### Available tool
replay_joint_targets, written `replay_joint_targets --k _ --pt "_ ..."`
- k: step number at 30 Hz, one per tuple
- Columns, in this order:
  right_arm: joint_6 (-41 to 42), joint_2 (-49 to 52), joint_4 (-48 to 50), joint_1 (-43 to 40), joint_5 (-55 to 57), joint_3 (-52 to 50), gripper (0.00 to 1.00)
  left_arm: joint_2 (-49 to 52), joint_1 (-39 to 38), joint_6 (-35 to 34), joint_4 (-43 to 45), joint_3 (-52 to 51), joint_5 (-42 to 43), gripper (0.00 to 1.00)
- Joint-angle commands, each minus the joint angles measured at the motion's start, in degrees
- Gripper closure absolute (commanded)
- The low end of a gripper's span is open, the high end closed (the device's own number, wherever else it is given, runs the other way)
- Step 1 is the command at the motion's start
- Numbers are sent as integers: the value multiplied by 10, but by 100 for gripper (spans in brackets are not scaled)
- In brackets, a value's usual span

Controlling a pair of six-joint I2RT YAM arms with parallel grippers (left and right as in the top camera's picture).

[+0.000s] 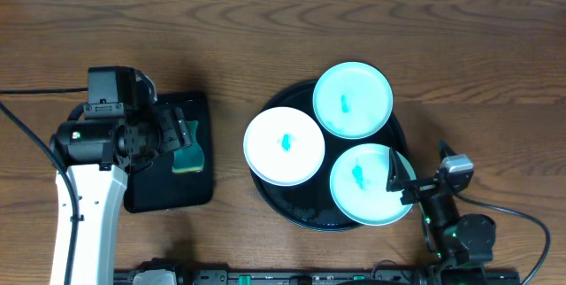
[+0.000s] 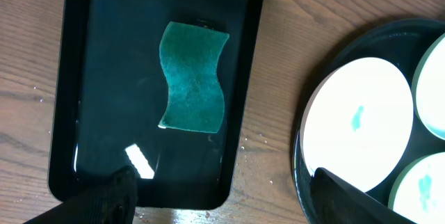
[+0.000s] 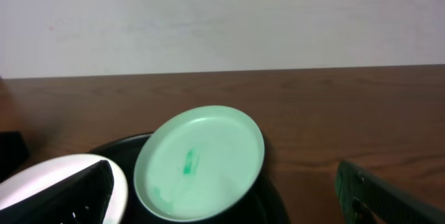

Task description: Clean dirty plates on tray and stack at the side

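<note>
Overhead: the round black tray (image 1: 305, 216) sits on the wooden surface (image 1: 265, 28) and holds three plates, each with a teal smear at its centre: left plate (image 1: 284, 146), far plate (image 1: 353, 100) and near plate (image 1: 367, 184). The right tool (image 1: 398, 181) is at the near plate's right edge. The left tool (image 1: 186, 134) hangs over a rectangular tray (image 1: 168, 195) holding a green sponge (image 1: 187, 157).

Left wrist: fingers (image 2: 104, 197) spread wide, empty.

Right wrist: fingers (image 3: 389, 190) spread wide, empty.

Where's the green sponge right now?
Overhead view, left side: the sponge lies in the small rectangular tray, by the left gripper, left of the round tray.
</note>
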Motion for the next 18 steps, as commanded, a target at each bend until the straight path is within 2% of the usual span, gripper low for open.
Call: replay_joint_targets --k 1,7,10,18 --pt "6 47 -9 0 -14 69 1 -1 -2 -1 0 12 5 20" --pt "-14 265 -116 0 -19 268 1 -1 -2 -1 4 12 5 20" --pt "-14 409 -205 0 -54 412 1 -1 -2 -1 5 12 5 20" --pt "-14 736 -577 19 -67 786 1 -1 -2 -1 4 12 5 20"
